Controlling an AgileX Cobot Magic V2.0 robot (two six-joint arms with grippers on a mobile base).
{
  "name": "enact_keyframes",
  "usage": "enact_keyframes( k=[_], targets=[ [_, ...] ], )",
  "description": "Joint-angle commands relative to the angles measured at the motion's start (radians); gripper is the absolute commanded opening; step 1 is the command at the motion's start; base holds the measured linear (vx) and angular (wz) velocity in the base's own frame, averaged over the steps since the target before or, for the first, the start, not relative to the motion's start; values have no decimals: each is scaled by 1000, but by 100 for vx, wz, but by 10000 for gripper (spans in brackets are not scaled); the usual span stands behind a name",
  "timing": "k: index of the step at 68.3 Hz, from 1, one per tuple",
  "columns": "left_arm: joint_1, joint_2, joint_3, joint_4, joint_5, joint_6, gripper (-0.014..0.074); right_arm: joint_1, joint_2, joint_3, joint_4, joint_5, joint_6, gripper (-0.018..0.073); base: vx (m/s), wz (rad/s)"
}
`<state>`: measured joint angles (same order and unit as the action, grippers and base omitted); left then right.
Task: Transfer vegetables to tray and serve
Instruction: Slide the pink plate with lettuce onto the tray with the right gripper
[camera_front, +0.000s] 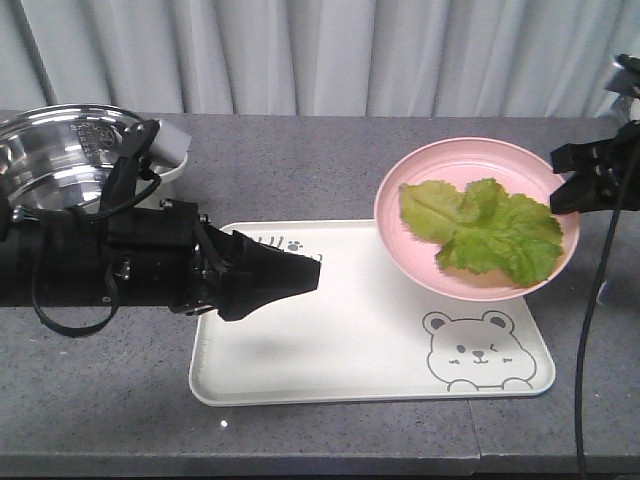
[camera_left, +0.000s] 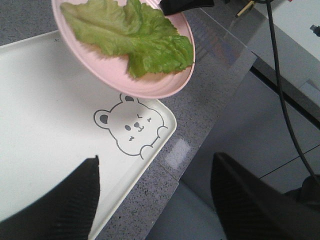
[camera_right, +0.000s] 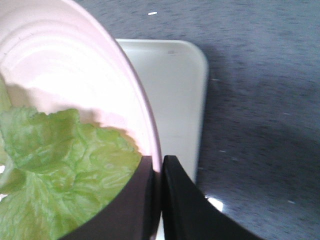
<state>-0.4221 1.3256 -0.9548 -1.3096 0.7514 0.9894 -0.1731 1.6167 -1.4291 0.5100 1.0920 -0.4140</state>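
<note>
**A:** Where is the lettuce (camera_front: 485, 228) right now?

**B:** On the pink plate (camera_front: 440, 165), not on the tray (camera_front: 340, 350). The right pincer (camera_front: 562, 183) has the plate's rim nipped tight at the right edge. The leaves lie just left of its tips, spread across the plate's lower half. The plate is tipped and hangs over the tray's far right corner.

**A:** And the other arm?

**B:** The left pincer (camera_front: 306, 272) hovers over the tray's left side, pointing toward the plate and well apart from the leaves. It holds nothing.

**A:** From the front it looks like one closed wedge.

**B:** It does, but its own wrist camera shows the two dark fingers (camera_left: 67, 207) spread wide, with tray and table edge between them. That view also shows the bear drawing (camera_left: 131, 131) just below the plate's rim. The right wrist camera adds what neither of those gives. Both jaws are pressed on the pink rim, one inside right beside the lettuce and one outside.

**A:** Count it for me.

**B:** One tray, one pink plate, one bear and two pincers. There's also one steel bowl (camera_front: 60, 160) at the back left of the grey table (camera_front: 300, 165). Leaves: two or three, I think, but they overlap and I can't separate them.
</note>
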Motion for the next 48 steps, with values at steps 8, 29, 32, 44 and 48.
enact_keyframes(
  k=[8, 29, 32, 44, 48],
  targets=[
    [-5, -28, -21, -61, 4, 4, 470, 120, -38, -27, 48, -19, 18, -4, 0, 0],
    [-5, -28, -21, -61, 4, 4, 470, 248, 36, -27, 48, -22, 41, -4, 0, 0],
    [-5, -28, -21, -61, 4, 4, 470, 256, 52, -27, 50, -26, 41, -4, 0, 0],
    [-5, -28, -21, -61, 4, 4, 470, 255, 114, -27, 76, -29, 42, -4, 0, 0],
    [-5, -28, -21, -61, 4, 4, 470, 255, 135, -27, 79, -29, 42, -4, 0, 0]
  ],
)
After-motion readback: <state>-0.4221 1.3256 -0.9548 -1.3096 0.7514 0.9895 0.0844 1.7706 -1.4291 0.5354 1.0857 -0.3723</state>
